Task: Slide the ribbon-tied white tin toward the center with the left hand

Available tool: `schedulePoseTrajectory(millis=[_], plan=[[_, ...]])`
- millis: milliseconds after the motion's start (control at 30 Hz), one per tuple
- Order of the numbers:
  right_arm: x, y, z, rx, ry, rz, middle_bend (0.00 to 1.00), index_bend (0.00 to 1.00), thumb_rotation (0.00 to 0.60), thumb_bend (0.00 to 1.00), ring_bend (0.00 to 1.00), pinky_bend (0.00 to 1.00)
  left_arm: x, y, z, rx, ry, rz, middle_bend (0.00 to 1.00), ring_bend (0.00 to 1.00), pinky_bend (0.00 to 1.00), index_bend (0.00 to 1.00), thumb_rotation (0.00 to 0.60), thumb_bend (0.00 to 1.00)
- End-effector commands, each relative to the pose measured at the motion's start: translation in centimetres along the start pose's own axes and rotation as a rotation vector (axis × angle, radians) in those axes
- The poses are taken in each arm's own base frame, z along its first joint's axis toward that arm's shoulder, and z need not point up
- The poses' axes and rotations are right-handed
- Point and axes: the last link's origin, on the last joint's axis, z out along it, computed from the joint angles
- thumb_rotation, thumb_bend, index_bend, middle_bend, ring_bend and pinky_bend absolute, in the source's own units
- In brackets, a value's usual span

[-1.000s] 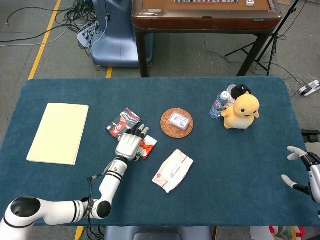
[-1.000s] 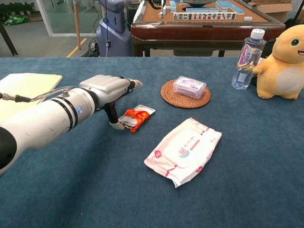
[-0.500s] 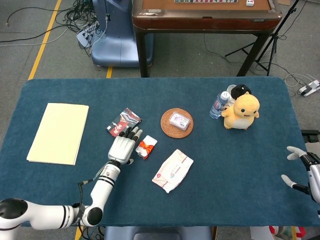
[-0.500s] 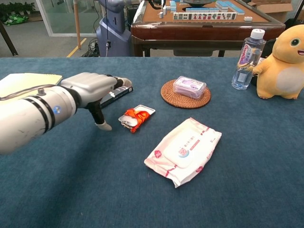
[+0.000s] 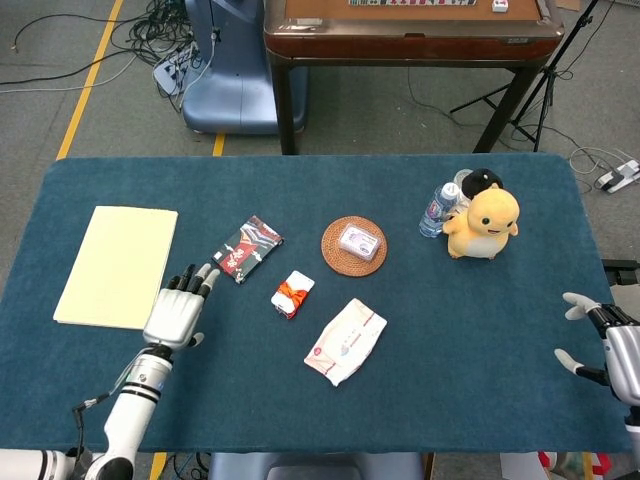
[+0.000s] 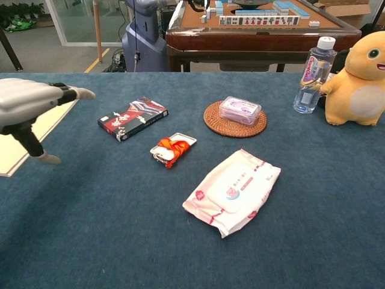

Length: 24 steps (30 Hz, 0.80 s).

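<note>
Blue felt covers the table (image 5: pixel 480 330) I am working over. My left hand (image 5: pixel 178 313) hangs above it with its fingers spread apart and nothing in them, just beside the near right corner of the yellow notepad (image 5: pixel 118 264). The ribbon-tied white tin (image 5: pixel 292 293) lies well to the right of that hand, flat on the cloth, its lid on and an orange ribbon knotted across it; nothing touches it. Between hand and tin, a little further from me, sits a flat red, black and white packet (image 5: pixel 248 247).

Beyond the tin, further right again from my left hand, a round woven coaster (image 5: pixel 353 245) carries a small clear plastic box (image 5: pixel 359 240) with purple contents I cannot make out. Just beside the tin on its near right lies a soft pack of wipes (image 5: pixel 345 340), closed, its flap down.

Far across from the left hand, a water bottle (image 5: pixel 438 212) with a white cap stands upright, touching a yellow plush toy (image 5: pixel 482 223).

My right hand (image 5: pixel 602 338) shows at the table's right edge, fingers apart and holding nothing, well away from everything.
</note>
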Motion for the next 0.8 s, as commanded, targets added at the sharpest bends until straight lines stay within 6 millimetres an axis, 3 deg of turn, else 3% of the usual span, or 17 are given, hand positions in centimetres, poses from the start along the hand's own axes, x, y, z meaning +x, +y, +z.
schedulePoseTrajectory(millis=[33, 100, 167, 267, 433, 533, 800], plan=[[-0.3, -0.1, 0.2, -0.002, -0.011, -0.007, 0.44, 0.28, 0.6, 0.01, 0.35, 0.58, -0.3, -4.0, -3.5, 0.088, 0.054, -0.01, 0.0, 0.0, 0.18, 0.0, 0.6, 0.0], [-0.6, -0.1, 0.4, -0.004, -0.02, -0.014, 0.44, 0.28, 0.6, 0.01, 0.35, 0.58, -0.4, -5.6, -5.0, 0.135, 0.064, -0.019, 0.0, 0.0, 0.18, 0.0, 0.6, 0.06], [-0.9, -0.2, 0.5, -0.005, -0.029, -0.021, 0.44, 0.28, 0.6, 0.01, 0.35, 0.58, -0.6, -6.9, -6.5, 0.179, 0.057, -0.022, 0.0, 0.0, 0.18, 0.0, 0.6, 0.18], [-1.2, -0.3, 0.7, -0.002, -0.044, -0.028, 0.44, 0.28, 0.6, 0.01, 0.35, 0.58, -0.7, -8.2, -8.4, 0.221, 0.063, -0.006, 0.0, 0.0, 0.18, 0.0, 0.6, 0.24], [-1.7, -0.1, 1.1, -0.018, -0.063, -0.047, 0.44, 0.28, 0.6, 0.01, 0.35, 0.58, -1.4, -10.0, -11.5, 0.256, 0.054, 0.018, 0.01, 0.01, 0.18, 0.01, 0.6, 0.25], [-1.9, 0.0, 1.5, -0.03, -0.07, -0.056, 0.44, 0.31, 0.6, 0.01, 0.35, 0.58, -1.9, -11.1, -13.2, 0.277, 0.04, 0.013, 0.02, 0.02, 0.18, 0.07, 0.6, 0.25], [-2.4, 0.5, 2.0, -0.064, -0.102, -0.082, 0.44, 0.36, 0.6, 0.01, 0.35, 0.58, -2.3, -13.0, -14.8, 0.338, 0.111, 0.01, 0.02, 0.02, 0.18, 0.11, 0.6, 0.25]])
